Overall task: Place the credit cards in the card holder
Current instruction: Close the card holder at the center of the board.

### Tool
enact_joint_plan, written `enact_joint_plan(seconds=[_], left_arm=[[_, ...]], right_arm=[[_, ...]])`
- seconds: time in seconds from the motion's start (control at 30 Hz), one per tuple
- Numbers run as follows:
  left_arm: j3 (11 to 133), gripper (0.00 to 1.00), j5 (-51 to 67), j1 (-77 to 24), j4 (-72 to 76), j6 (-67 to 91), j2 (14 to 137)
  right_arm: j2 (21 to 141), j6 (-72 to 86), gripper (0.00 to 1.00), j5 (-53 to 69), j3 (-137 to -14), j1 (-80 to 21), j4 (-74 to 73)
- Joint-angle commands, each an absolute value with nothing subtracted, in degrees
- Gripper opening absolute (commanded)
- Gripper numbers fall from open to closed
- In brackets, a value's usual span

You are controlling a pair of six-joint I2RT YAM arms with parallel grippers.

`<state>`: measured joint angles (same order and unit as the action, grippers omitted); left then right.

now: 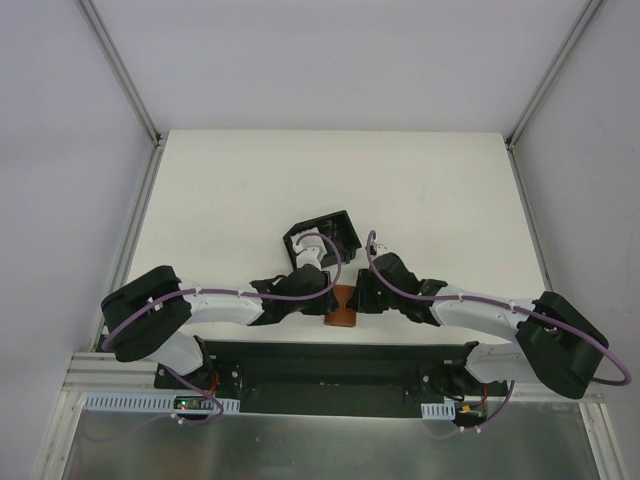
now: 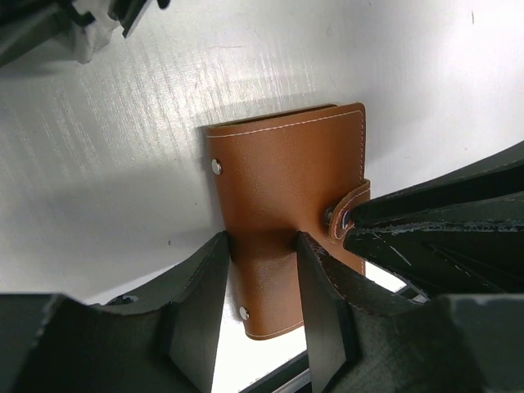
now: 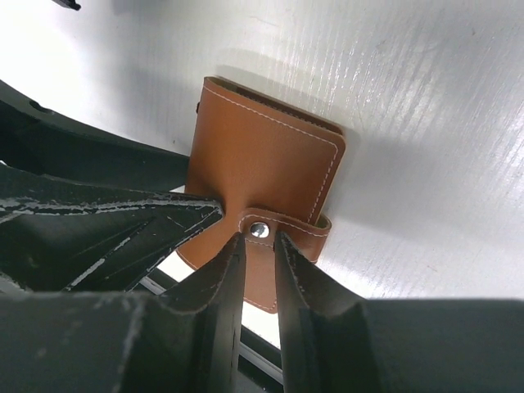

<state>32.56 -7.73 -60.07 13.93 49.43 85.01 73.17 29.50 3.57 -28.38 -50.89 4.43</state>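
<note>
A brown leather wallet [image 1: 343, 307] lies closed on the white table near its front edge, between my two grippers. My left gripper [image 2: 262, 241] is part shut, with its fingers [image 2: 205, 303] closed on the wallet's [image 2: 286, 172] left part: one at the spine edge, the other on its face. My right gripper [image 3: 259, 237] is slightly open over the wallet's snap strap [image 3: 282, 229], one finger on each side of the stud. The black card holder [image 1: 340, 228] stands just behind the left wrist. No credit cards are in view.
The dark base rail [image 1: 330, 365] runs right below the wallet at the table's front edge. Grey walls [image 1: 60, 200] and metal frame posts enclose the white table [image 1: 420, 190] on the left, right and back.
</note>
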Motion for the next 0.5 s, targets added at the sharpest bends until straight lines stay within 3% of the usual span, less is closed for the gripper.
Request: enact_joint_plan(seconds=[0.0, 0.47], left_arm=[[29.8, 0.38, -4.9, -62.0, 5.4, 52.3, 89.1], [30.1, 0.38, -4.5, -63.6, 5.4, 56.4, 90.7]], right_arm=[[74.1, 30.4, 0.23, 1.4, -30.1, -51.3, 6.2], [77.5, 30.1, 0.22, -1.9, -32.6, -51.7, 0.4]])
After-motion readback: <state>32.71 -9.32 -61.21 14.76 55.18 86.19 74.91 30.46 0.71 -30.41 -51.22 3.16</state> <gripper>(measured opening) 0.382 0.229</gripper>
